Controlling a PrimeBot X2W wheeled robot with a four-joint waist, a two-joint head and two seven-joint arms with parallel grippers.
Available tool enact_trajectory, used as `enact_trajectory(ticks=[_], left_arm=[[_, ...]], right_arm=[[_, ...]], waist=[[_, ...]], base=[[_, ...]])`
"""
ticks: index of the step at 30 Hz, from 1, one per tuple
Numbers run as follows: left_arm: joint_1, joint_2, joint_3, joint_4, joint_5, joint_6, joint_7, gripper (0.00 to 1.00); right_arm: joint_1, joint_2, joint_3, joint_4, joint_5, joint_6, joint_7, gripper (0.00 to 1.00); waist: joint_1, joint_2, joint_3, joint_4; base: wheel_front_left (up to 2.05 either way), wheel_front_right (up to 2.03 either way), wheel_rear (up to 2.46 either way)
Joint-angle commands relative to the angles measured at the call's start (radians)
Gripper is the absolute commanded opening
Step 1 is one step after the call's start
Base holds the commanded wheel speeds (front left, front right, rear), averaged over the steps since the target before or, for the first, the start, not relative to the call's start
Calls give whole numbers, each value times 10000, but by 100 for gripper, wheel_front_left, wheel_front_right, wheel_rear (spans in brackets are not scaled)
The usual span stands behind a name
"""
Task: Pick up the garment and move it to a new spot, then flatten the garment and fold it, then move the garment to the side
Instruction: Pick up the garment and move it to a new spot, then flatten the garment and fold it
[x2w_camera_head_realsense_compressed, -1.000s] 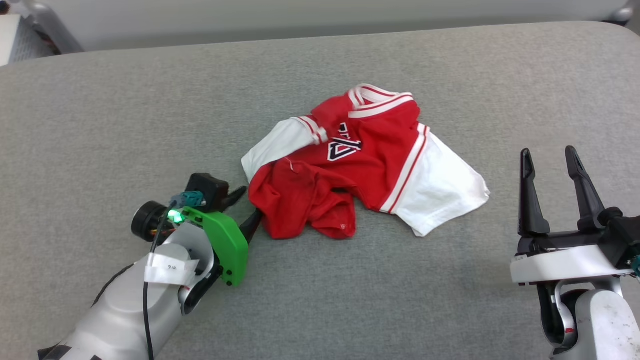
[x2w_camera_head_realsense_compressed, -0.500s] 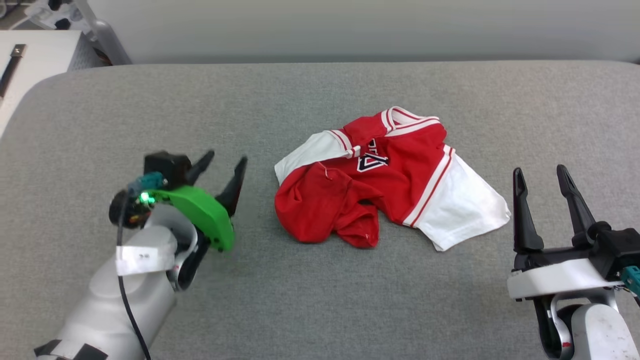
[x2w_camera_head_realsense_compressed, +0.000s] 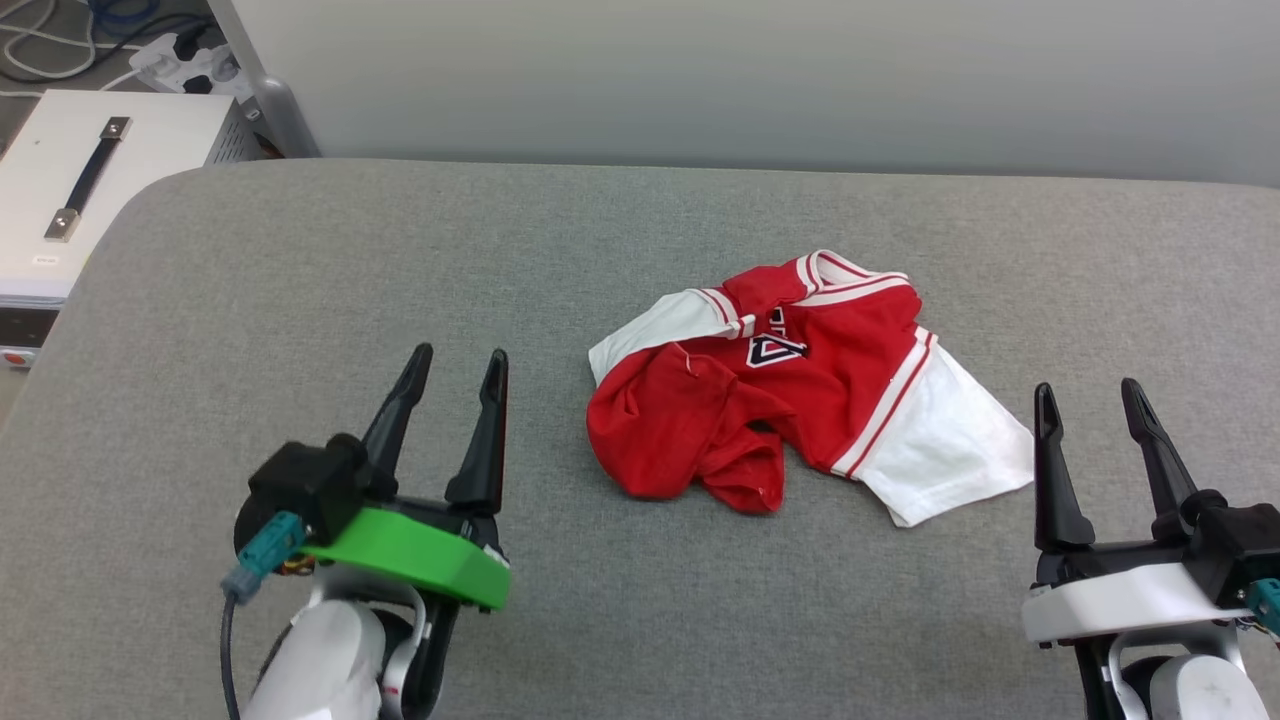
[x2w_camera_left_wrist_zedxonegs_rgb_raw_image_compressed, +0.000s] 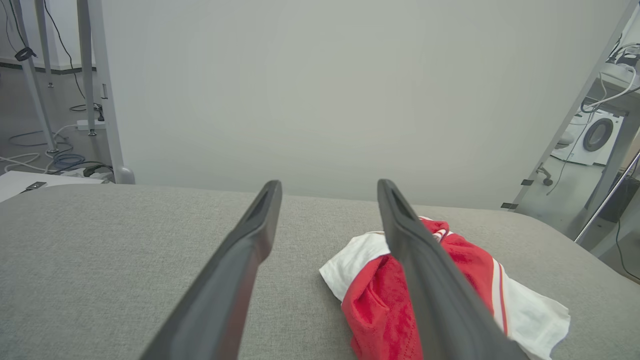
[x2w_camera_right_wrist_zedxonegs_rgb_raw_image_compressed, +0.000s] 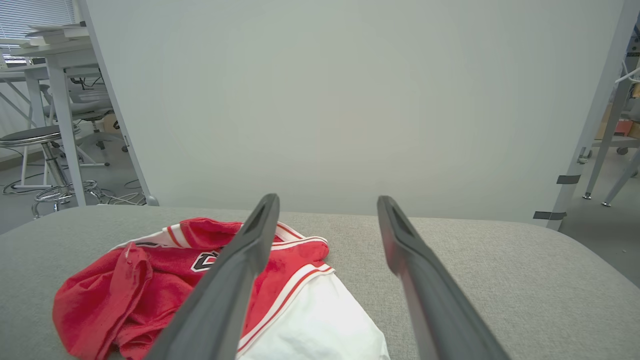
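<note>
Item, nearest: left gripper (x2w_camera_head_realsense_compressed: 462, 352), green-collared, its two dark fingers spread apart and holding nothing, standing over bare cloth left of the work. Item, level with it: right gripper (x2w_camera_head_realsense_compressed: 1087, 388), white-collared, fingers likewise parted and empty, just beside the white sleeve. Item, between and beyond them: the garment (x2w_camera_head_realsense_compressed: 790, 400), a red jersey lying bunched on the grey padded table (x2w_camera_head_realsense_compressed: 300, 280). Its red body is rumpled toward the left gripper, one white sleeve is splayed toward the right gripper, the other is tucked at the far left, the striped collar is farthest, and the lettering is part-hidden in folds. Step, as judged: neither hand is engaged and the jersey is resting, so flattening is not yet done. The next move likely calls for the left gripper alone to reach for the jersey's left part, low against the cloth, while the right stays open and off it. Room: bare table on every side, widest to the left. Farther: the table's rounded left corner, with a white case (x2w_camera_head_realsense_compressed: 90, 170) beyond it. Farthest: the straight back edge under a pale wall panel (x2w_camera_head_realsense_compressed: 700, 80).
</note>
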Motion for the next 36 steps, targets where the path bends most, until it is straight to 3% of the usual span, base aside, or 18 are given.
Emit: enact_trajectory(ticks=[1,6,11,17,22,26,36], left_arm=[[400,-282,219,-179,337,-165,-57,100],[1189,-1095,900,-368,1139,-557,-58,100],[1452,-1477,1215,-285,1459,-812,-58,100],[1340,-1498,1216,56,1695,-895,-58,100],[536,-929,262,314,1573,-908,403,100],[-615,-277,-725,17,1214,-910,1930,100],[-4650,1250,-3107,-46,-995,-911,8246,100]], right_arm=[[157,-14,18,-81,-85,-13,-90,100],[336,-14,125,-107,-67,-13,-90,100],[381,-14,238,-99,-21,-13,-90,100],[352,-14,315,-134,-17,-13,-90,100],[305,-14,316,-205,-2,-13,-90,100],[175,-14,380,-223,50,-13,-90,100],[-381,-14,588,-295,308,-13,-90,100]], waist=[[0,0,-78,65],[0,0,-181,63],[0,0,-221,-12],[0,0,-97,-231],[0,0,171,-461],[0,0,487,-763],[0,0,1421,-1692]], base=[[0,0,0],[0,0,0],[0,0,0],[0,0,0],[0,0,0],[0,0,0],[0,0,0]])
